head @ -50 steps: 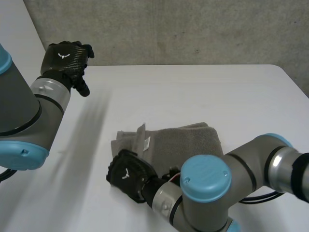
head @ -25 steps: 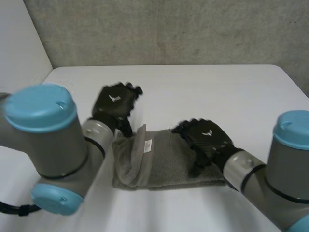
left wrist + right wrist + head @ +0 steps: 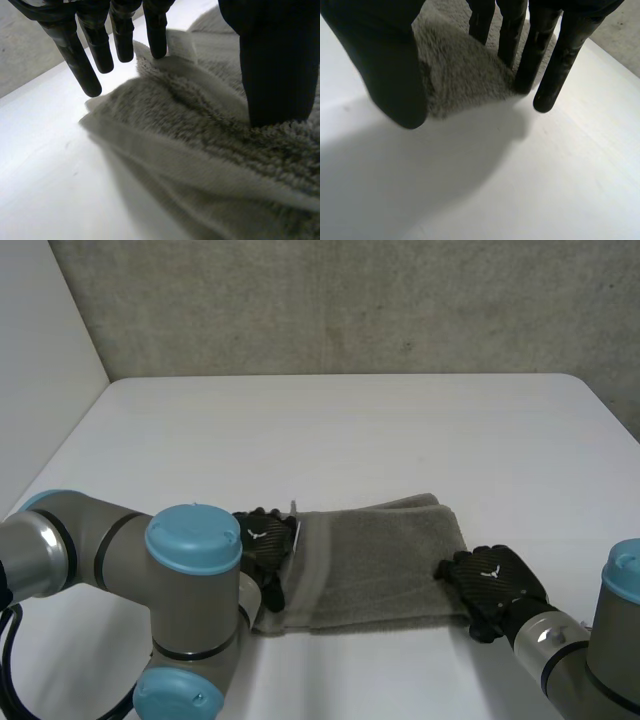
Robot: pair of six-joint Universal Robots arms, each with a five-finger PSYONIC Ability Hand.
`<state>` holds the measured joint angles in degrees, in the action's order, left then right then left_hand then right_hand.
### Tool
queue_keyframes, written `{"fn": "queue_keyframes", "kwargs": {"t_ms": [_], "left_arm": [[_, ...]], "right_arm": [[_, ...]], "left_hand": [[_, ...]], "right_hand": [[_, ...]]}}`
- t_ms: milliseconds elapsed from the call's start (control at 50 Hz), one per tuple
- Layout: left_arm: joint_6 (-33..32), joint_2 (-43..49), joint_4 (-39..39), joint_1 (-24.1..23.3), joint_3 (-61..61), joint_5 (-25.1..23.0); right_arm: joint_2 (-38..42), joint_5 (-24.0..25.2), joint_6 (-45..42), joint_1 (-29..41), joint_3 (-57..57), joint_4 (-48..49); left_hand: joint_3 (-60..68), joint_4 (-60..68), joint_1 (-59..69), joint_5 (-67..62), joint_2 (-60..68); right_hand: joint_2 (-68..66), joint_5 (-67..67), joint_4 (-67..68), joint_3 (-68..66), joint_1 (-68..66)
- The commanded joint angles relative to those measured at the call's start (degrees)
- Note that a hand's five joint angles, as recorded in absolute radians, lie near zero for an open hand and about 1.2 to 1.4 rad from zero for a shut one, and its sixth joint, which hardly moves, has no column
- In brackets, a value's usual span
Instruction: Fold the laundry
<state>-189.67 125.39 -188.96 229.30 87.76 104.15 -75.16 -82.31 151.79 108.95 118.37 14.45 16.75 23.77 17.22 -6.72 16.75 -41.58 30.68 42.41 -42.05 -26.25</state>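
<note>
— Two hands are shown at opposite ends of one grey towel point(image 3: 385, 560); why both ends?
— The towel is laid, already doubled, on the near half of the white surface point(image 3: 350, 430). A further fold is judged to be in preparation, for which both ends must be controlled together so that the cloth is carried over evenly.
— How is the left hand point(image 3: 265, 545) set?
— It is placed on the towel's left end, where a ridge of cloth is raised. In the left wrist view the fingers point(image 3: 117, 35) are held straight, tips at one side of the ridge, while the thumb point(image 3: 277, 65) is rested on the pile at the other. The ridge is bracketed, not pinched; the hand is read as released.
— And the right hand point(image 3: 492, 585)?
— It is positioned over the towel's near right corner. Straight fingers point(image 3: 515, 40) are set at the corner's edge and the thumb point(image 3: 385, 65) is planted just beside it; nothing is clasped.
— What is called for next?
— Both hands would probably have to be closed on the cloth before any lift; so thick a pile may slip from a shallow pinch.
</note>
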Motion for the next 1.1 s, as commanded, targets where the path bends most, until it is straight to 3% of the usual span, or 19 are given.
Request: {"fn": "queue_keyframes", "kwargs": {"t_ms": [20, 160, 260, 340, 400, 520, 620, 700, 780, 820, 1000, 1060, 1100], "left_arm": [[-1.5, -0.5, 0.0, 1.3, 0.9, 2.5], [-1.5, -2.0, 0.3, 2.1, 2.7, 6.2], [-1.4, -4.5, 0.4, 2.9, 5.2, 6.2], [-1.1, -7.7, 0.4, 2.8, 7.0, 6.2], [-1.1, -9.4, 0.4, 2.7, 7.8, 6.2], [-0.9, -11.4, 0.3, 2.7, 8.4, 6.2], [-0.9, -12.1, 0.2, 3.2, 7.8, 6.0], [-0.9, -12.1, 0.2, 3.7, 7.6, 5.9], [-0.9, -11.7, 0.1, 3.9, 7.6, 5.9], [-0.9, -11.7, 0.1, 4.0, 7.8, 5.9], [-0.8, -12.3, 0.1, 4.0, 8.1, 5.9], [-0.8, -12.3, 0.1, 4.0, 8.1, 5.8], [-0.9, -12.3, 0.1, 4.0, 8.1, 5.8]], "right_arm": [[-1.0, -0.8, -3.4, -0.1, 1.4, 1.7], [-2.0, -0.9, -3.4, 0.0, 1.6, 2.6], [-3.6, -0.7, -3.3, 0.0, 1.2, 3.3], [-3.9, -0.7, -3.3, 0.0, 0.9, 3.7], [-3.9, -0.9, -2.7, 0.1, 0.4, 3.7], [-4.6, -1.0, 0.0, -0.1, 0.0, 1.8], [-6.9, -0.3, 2.5, -0.1, 0.5, -2.1], [-7.3, 2.1, 6.8, -0.2, 1.1, -4.8], [-7.3, 4.9, 10.2, -0.2, 1.4, -5.0], [-7.1, 7.4, 12.2, -0.2, 1.8, -4.9], [-5.8, 8.0, 12.8, -0.2, 2.5, -1.6], [-4.2, 8.0, 12.7, -0.3, 2.7, 0.5], [-2.7, 7.4, 12.2, -1.1, 2.7, 2.9]], "left_hand": [[0.4, -6.7, -0.1, -0.4, 0.4], [-1.7, -8.7, -2.1, 1.6, -1.7], [-2.3, -9.4, -2.8, 2.3, -2.3], [-2.5, -9.5, -3.0, 2.5, -2.5], [-2.5, -9.5, -3.0, 2.5, -2.5], [-2.7, -9.7, -3.1, 2.6, -2.7], [-2.8, -9.9, -3.3, 2.8, -2.8], [-2.8, -9.9, -3.3, 2.8, -2.8], [-2.8, -9.9, -3.3, 2.8, -2.8], [-2.8, -9.9, -3.3, 2.8, -2.8], [-3.0, -10.0, -3.5, 3.0, -3.0], [-3.0, -10.0, -3.5, 3.0, -3.0], [-3.0, -10.0, -3.5, 3.0, -3.0]], "right_hand": [[-16.4, 17.3, 15.6, -16.0, -31.8], [-17.1, 18.0, 16.3, -16.6, -32.4], [-33.7, 34.6, 32.9, -33.2, -49.0], [-37.8, 38.7, 37.0, -37.3, -53.1], [-33.6, 34.5, 32.8, -33.1, -48.9], [-11.1, 12.0, 10.3, -10.6, -26.4], [-7.0, 7.9, 6.2, -6.6, -22.4], [6.2, -5.3, -7.0, 6.7, -9.1], [8.5, -7.6, -9.3, 8.9, -6.9], [7.6, -6.7, -8.4, 8.1, -7.7], [4.9, -4.0, -5.7, 5.4, -10.4], [-3.2, 4.1, 2.3, -2.7, -18.5], [-22.9, 23.8, 22.1, -22.4, -38.2]]}}
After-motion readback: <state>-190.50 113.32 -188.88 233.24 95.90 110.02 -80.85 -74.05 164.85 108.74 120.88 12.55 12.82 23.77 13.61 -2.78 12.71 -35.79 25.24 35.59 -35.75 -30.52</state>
